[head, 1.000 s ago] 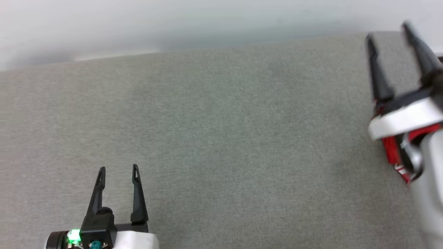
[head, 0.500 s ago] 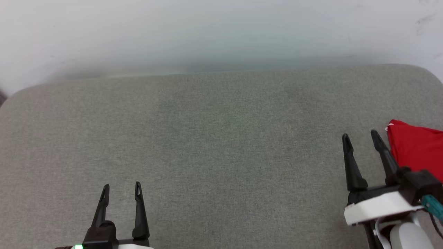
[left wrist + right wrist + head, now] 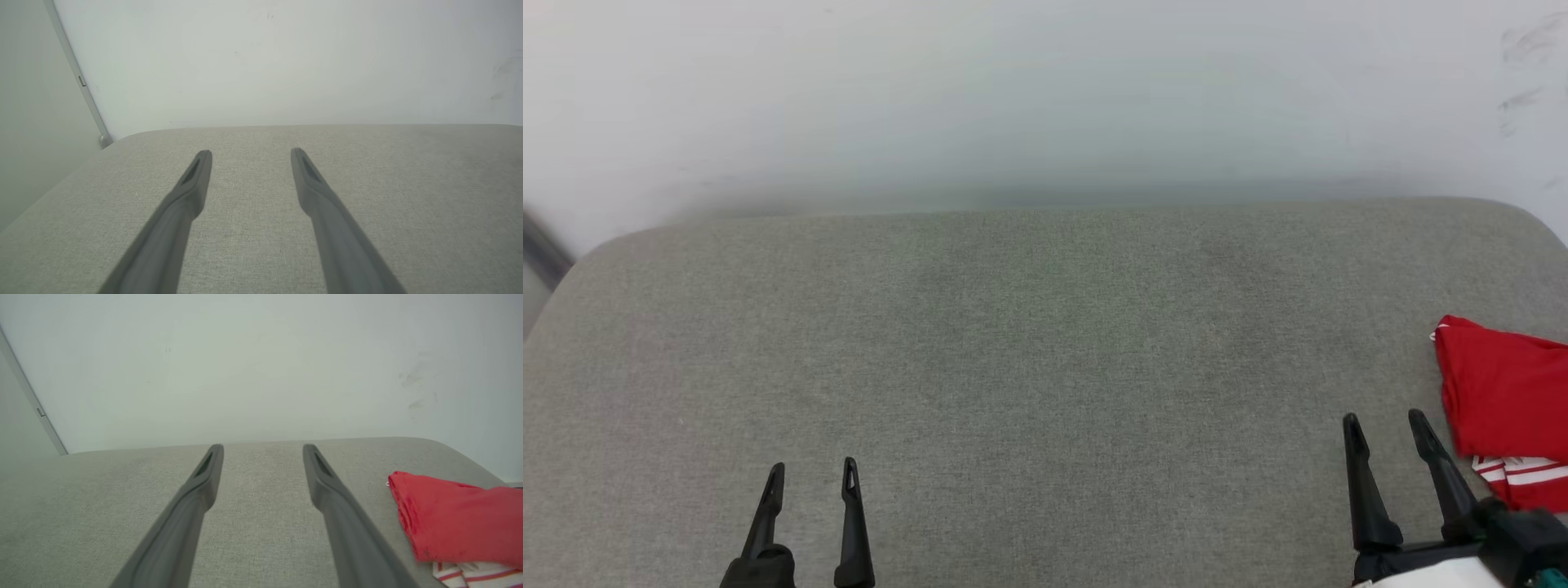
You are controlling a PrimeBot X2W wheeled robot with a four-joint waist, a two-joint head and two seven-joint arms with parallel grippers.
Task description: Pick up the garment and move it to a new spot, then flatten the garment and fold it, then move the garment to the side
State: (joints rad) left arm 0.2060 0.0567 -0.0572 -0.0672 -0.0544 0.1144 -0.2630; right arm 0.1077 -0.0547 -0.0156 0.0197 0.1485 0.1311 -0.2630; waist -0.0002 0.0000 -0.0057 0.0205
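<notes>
The garment (image 3: 1507, 404) is a folded red bundle with white-and-red striped trim at its near edge, lying at the far right of the grey cushioned surface (image 3: 1045, 343). The right wrist view shows the garment (image 3: 453, 520) at the lower right, plain red side up. My right gripper (image 3: 1387, 423) stands open and empty just left of the bundle, not touching it. At the lower left my left gripper (image 3: 813, 474) is open with nothing between its fingers. In the left wrist view the left gripper (image 3: 250, 153) hovers over bare fabric.
A pale wall (image 3: 1045, 98) rises right behind the grey surface, whose back corners are rounded. A thin grey strip (image 3: 77, 77) runs down the wall at the left. The surface's left edge (image 3: 556, 294) drops off near the left gripper's side.
The head camera has tilted and turned, so the whole picture shifted. My right gripper has drawn back from over the garment to the lower right, leaving the red bundle lying uncovered.
</notes>
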